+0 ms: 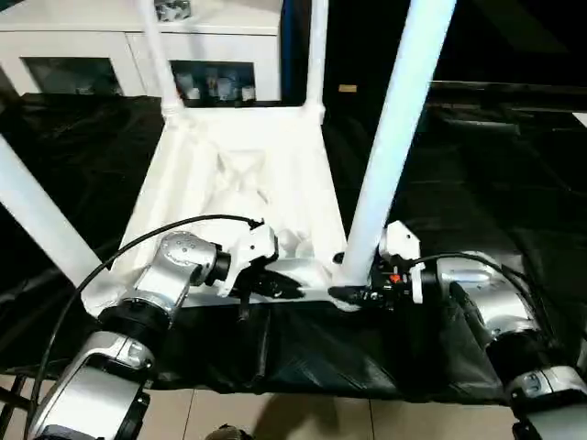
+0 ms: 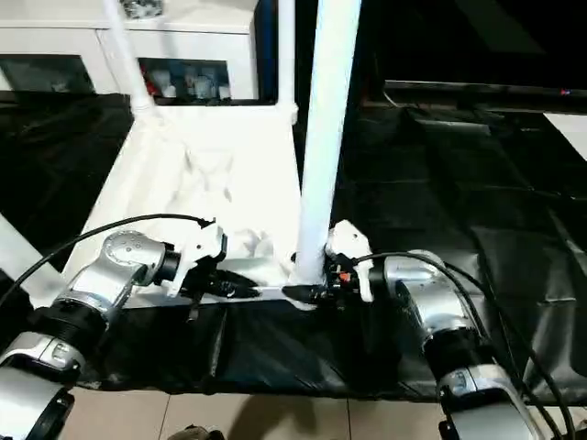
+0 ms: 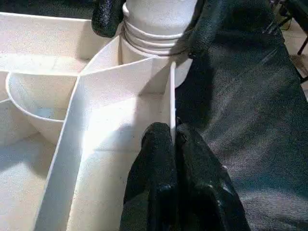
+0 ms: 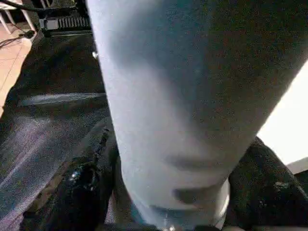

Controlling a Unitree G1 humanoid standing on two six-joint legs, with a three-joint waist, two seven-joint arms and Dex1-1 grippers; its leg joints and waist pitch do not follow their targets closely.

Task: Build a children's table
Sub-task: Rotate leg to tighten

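Lying upside down on the black-covered worktop (image 1: 477, 183), the white tabletop (image 1: 229, 183) shows its ribbed underside in the left eye view. Four white legs stand up from its corners: two far legs (image 1: 316, 55), one leg at the near left (image 1: 37, 215), and the near right leg (image 1: 394, 137), which is the closest to the camera. The left hand (image 1: 289, 289) lies at the near edge of the tabletop, and its black fingers are pressed together on the thin rim. The right hand (image 1: 353, 295) is at the foot of the near right leg, with one finger on each side of it. Behind the worktop stands a white cabinet (image 1: 110, 46) with glass doors.

The right eye view gives the same scene; the near right leg (image 2: 321, 137) rises between both hands, and a black cable (image 2: 101, 234) arches over the left forearm.

In the left wrist view, the two fingers (image 3: 154, 183) pinch a thin upright wall of the tabletop (image 3: 96, 144). Further along this wall, the ridged end of the leg (image 3: 154, 29) sits in the round corner socket, with the fingers of the other hand (image 3: 108, 17) on both sides of it.

In the right wrist view, the leg (image 4: 183, 96) stands very near, and the black fingers (image 4: 77, 187) are spread around its base, close against it.
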